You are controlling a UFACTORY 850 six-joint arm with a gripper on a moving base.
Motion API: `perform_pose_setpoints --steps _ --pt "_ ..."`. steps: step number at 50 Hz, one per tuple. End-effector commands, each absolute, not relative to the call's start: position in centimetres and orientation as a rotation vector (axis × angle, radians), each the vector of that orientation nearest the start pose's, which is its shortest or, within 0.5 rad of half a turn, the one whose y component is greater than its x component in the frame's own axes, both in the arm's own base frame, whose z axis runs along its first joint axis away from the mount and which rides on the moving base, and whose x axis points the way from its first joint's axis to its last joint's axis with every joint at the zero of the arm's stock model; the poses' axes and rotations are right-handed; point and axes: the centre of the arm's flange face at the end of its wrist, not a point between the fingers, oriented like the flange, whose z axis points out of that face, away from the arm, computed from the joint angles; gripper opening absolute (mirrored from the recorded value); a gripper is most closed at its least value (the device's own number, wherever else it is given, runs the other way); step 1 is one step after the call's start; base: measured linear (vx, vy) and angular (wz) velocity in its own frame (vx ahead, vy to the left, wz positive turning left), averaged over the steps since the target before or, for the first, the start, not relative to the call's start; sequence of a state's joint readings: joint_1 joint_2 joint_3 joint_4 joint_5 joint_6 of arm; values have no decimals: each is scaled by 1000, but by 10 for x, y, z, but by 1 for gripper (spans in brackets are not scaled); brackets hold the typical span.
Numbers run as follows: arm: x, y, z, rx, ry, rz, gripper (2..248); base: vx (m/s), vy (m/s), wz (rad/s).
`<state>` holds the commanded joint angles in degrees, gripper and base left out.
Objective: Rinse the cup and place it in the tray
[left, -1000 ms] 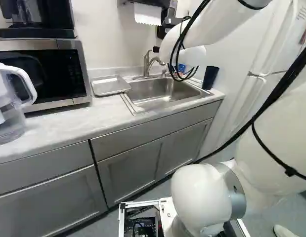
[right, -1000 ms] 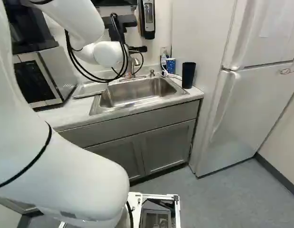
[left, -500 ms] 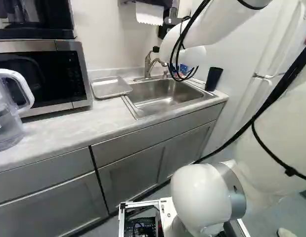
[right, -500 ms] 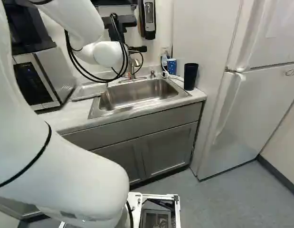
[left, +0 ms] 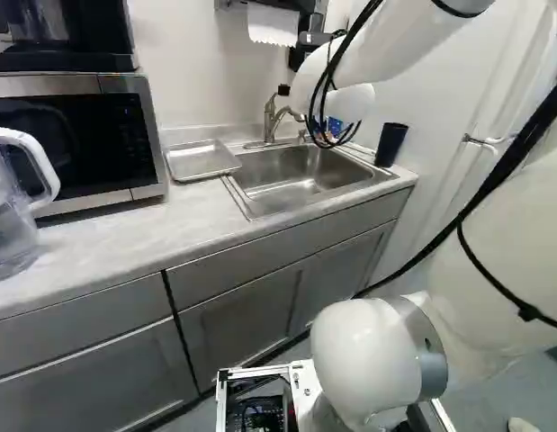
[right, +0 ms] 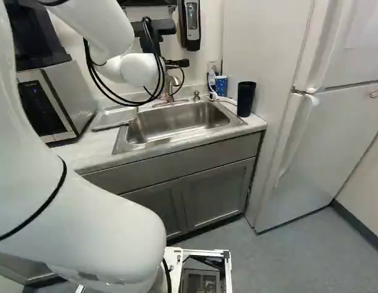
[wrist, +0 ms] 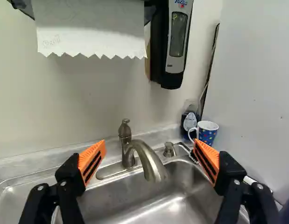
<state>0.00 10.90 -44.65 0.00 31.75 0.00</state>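
Beyond the arm's wrist, a black part of my gripper [right: 176, 63] shows in the right base view. In the wrist view my gripper [wrist: 150, 143] stands open, orange pads wide apart and nothing gripped, with the faucet [wrist: 151, 161] in sight between them. A tall dark cup [right: 245, 99] stands upright on the counter right of the sink [left: 300, 175]; only a dark sliver of it shows beside a finger in the wrist view. A blue patterned mug [wrist: 207, 132] sits in the back corner. The metal tray [left: 202, 159] lies left of the sink.
A microwave [left: 80, 135] and a clear pitcher [left: 13, 211] occupy the counter's left part. Behind the sink hang a paper towel [wrist: 90, 28] and a soap dispenser [wrist: 174, 42]. A dark bottle [wrist: 188, 122] stands by the mug. The fridge [right: 344, 134] rises at the right.
The base has moved slightly: the counter, dark cup and fridge have shifted in both base views, while the arm keeps its pose over its lowest joint.
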Motion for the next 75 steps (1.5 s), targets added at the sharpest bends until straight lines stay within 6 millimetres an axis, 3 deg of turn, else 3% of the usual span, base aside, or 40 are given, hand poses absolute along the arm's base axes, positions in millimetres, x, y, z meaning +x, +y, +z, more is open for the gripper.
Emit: perform_pose_setpoints --steps 21,75 --pt "456 0 626 -2275 1 -2168 247 0 0 0" --pt "507 -10 623 -2343 23 -2112 247 0 0 0"
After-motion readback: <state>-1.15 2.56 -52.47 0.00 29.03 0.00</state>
